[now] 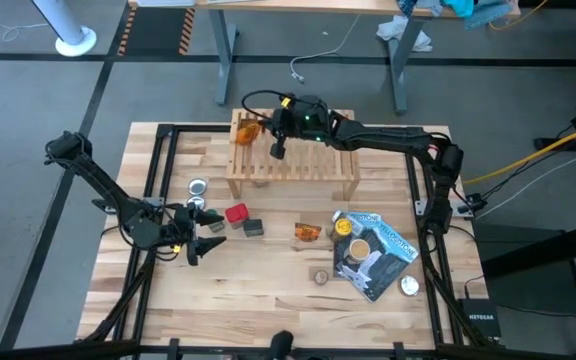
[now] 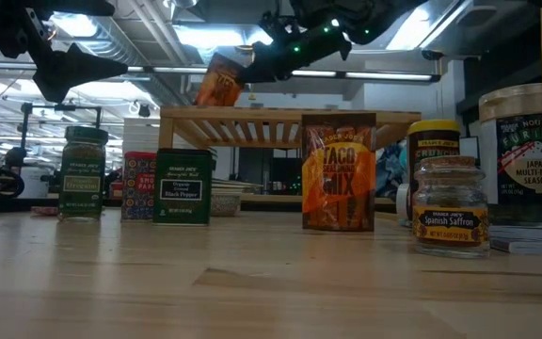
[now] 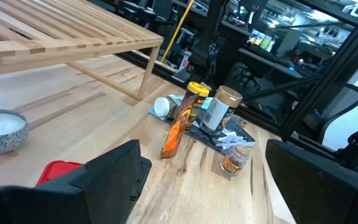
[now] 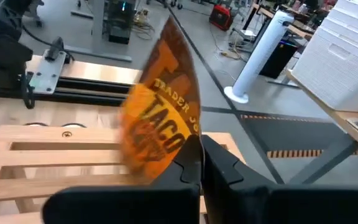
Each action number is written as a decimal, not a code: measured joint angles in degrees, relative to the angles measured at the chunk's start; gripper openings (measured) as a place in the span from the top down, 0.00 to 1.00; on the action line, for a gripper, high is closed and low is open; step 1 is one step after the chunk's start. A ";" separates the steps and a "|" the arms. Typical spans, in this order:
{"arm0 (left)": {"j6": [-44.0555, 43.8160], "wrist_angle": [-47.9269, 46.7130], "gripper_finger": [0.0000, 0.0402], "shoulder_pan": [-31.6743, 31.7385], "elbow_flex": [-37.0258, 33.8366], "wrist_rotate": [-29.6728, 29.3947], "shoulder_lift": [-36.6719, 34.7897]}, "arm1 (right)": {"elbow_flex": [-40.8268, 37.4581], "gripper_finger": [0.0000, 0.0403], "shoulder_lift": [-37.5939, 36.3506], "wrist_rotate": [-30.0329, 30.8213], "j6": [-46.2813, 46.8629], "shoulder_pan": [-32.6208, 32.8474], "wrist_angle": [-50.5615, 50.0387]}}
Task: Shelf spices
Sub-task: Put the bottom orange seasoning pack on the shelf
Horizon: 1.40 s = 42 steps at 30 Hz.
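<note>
Taco packet is pinched by one bottom edge in the right gripper, jaws shut tight on it, held above the shelf near its far-left corner. It hangs tilted, not upright, and in the low view the packet sits just over the shelf top.

Risks from here:
- Thin crinkly pkt, grip on an edge only. Could slip or swing on release and land flat, or fall off the left end of the shelf, since it's v. close to that end.
- Slats have gaps. If a corner goes down between two slats the pkt may wedge or drop through to the tabletop below.
- Won't stand by itself, prob. Set down upright w/o support, it likely topples.

Second taco packet stands mid-tabletop, in front of the shelf. Red-capped jar and dark square tin sit left of centre, near the left gripper, which waits raised by the left edge w/ jaws spread wide, holding nothing. If it moves in while the right arm retreats, paths look well apart, so low clash risk.

Right side: yellow-capped jar and tan-capped jar rest on the glossy pouch; slick base, may slide when picked. Small saffron jar near the front edge.
</note>
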 joint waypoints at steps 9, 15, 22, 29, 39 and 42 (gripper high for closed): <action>0.00 0.01 0.15 -0.01 0.00 0.00 0.00 | 8.93 1.00 0.28 1.19 -2.99 0.04 -9.03; -0.36 -0.01 0.15 -0.01 0.00 0.00 0.00 | 10.08 1.00 0.31 3.96 -3.20 0.04 -16.05; -0.39 -0.03 0.15 0.00 0.00 0.00 0.00 | 10.04 1.00 0.35 6.59 -4.71 0.04 -16.04; -0.39 -0.03 0.15 0.01 0.00 0.00 0.00 | 10.04 1.00 0.35 6.61 -4.71 0.04 -16.88; -0.39 -0.03 0.15 0.00 0.00 0.00 0.00 | 10.04 1.00 0.35 6.61 -4.69 0.04 -18.64; -0.39 -0.03 0.15 0.00 0.00 0.00 0.00 | 10.04 1.00 0.35 6.62 -4.68 0.04 -19.11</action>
